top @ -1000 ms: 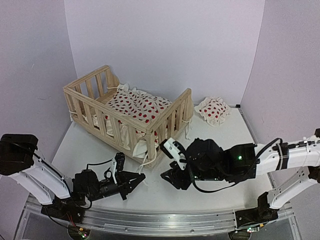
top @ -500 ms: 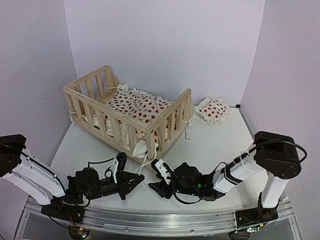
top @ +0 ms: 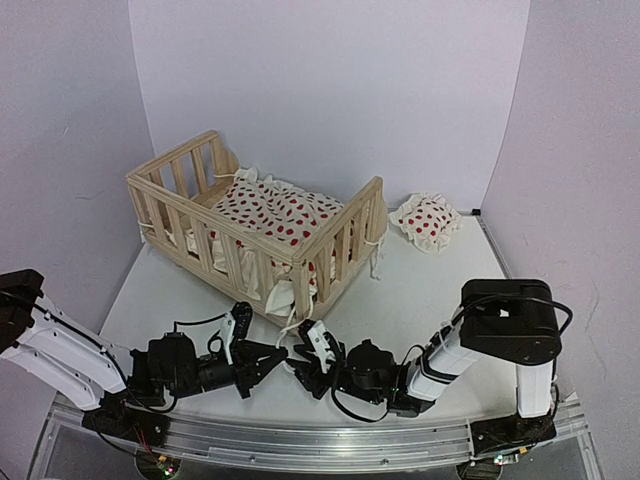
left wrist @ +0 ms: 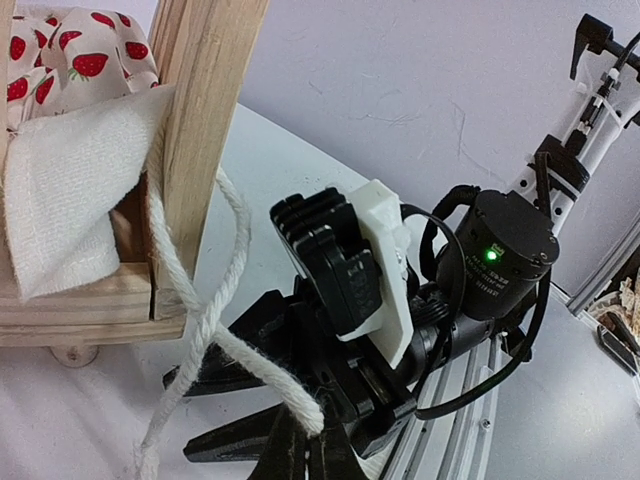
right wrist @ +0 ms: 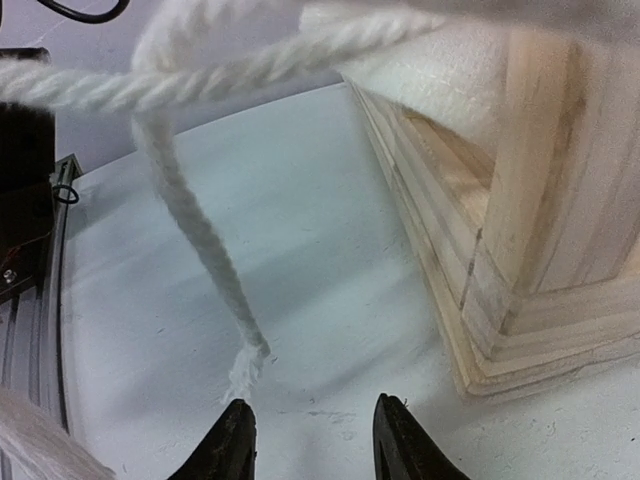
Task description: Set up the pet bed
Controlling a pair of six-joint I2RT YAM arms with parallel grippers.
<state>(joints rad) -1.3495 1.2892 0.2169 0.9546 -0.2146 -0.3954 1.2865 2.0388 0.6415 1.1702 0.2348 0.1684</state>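
The pet bed (top: 255, 222), a pine frame with slatted rails, stands at the back left with its red-dotted ruffled cushion (top: 272, 208) inside. A white tie string (left wrist: 205, 325) runs from the bed's near corner post (left wrist: 200, 110) down to my left gripper (left wrist: 306, 440), which is shut on it low over the table. My right gripper (right wrist: 312, 435) is open just in front of the same corner (right wrist: 540, 210). A second string's frayed end (right wrist: 240, 365) hangs just ahead of its left finger, outside the jaws. In the top view both grippers (top: 275, 355) (top: 300, 363) meet below the bed's corner.
A small red-dotted pillow (top: 427, 220) lies apart at the back right. Purple walls close in the left, back and right. A metal rail (top: 300, 440) carries the arm bases along the near edge.
My right arm has folded down and swung left, from mid-table to right beside the left gripper at the bed's corner. The left gripper has kept still, holding the string.
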